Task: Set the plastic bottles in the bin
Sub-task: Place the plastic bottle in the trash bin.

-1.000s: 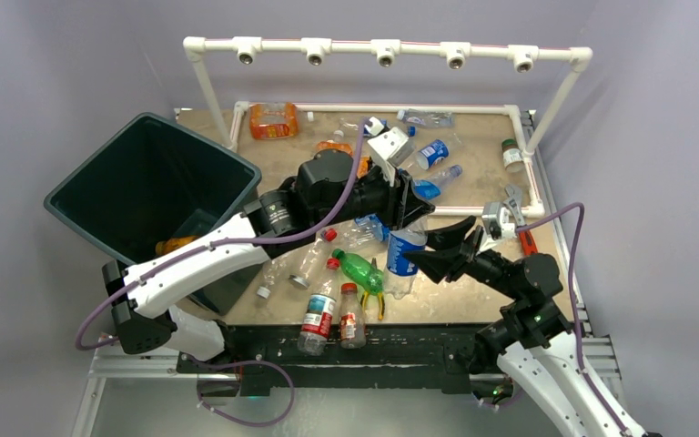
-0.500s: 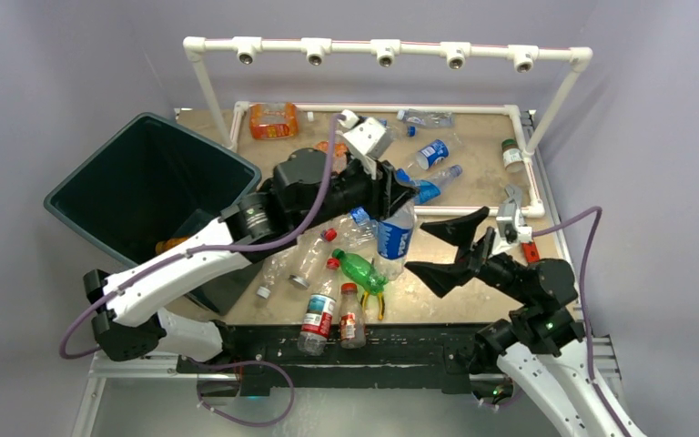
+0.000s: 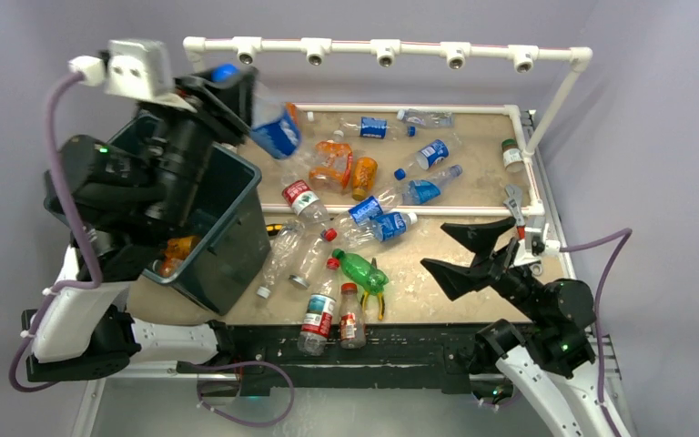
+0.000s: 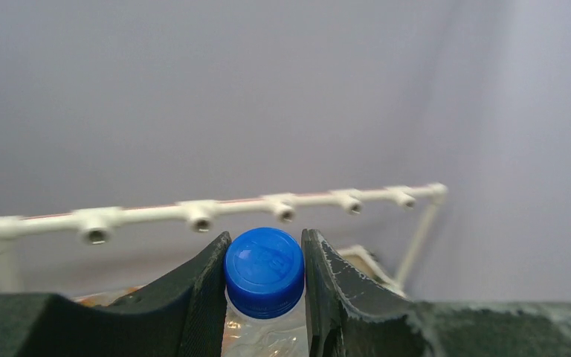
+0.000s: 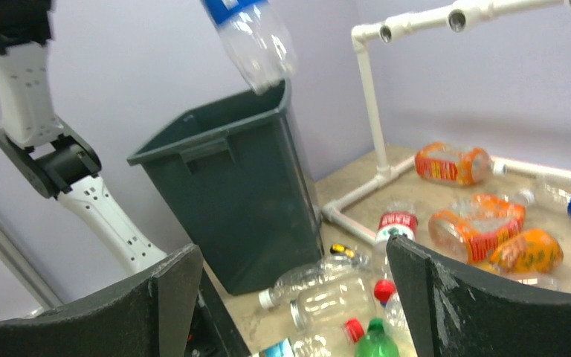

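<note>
Jaws first, from the overhead view: the left jaws are gripping a blue-labelled bottle [image 3: 276,132] at its capped neck, and it is hanging high above the worktop [image 3: 473,273] by the far rim of the bin [image 3: 227,255]; whether it is hanging fully over the opening I cannot tell; the right jaws are standing wide and empty near the loose bottles [image 3: 364,218] lying scattered there. Left wrist view: the left jaws are pinching narrowly on the blue cap [image 4: 265,271]. Right wrist view: the right jaws are gaping towards the bin, the bottle dangling above it. By its looks the bottle is proving light, thin-walled, crushable and slick; the stiff neck is offering the soundest hold.
</note>
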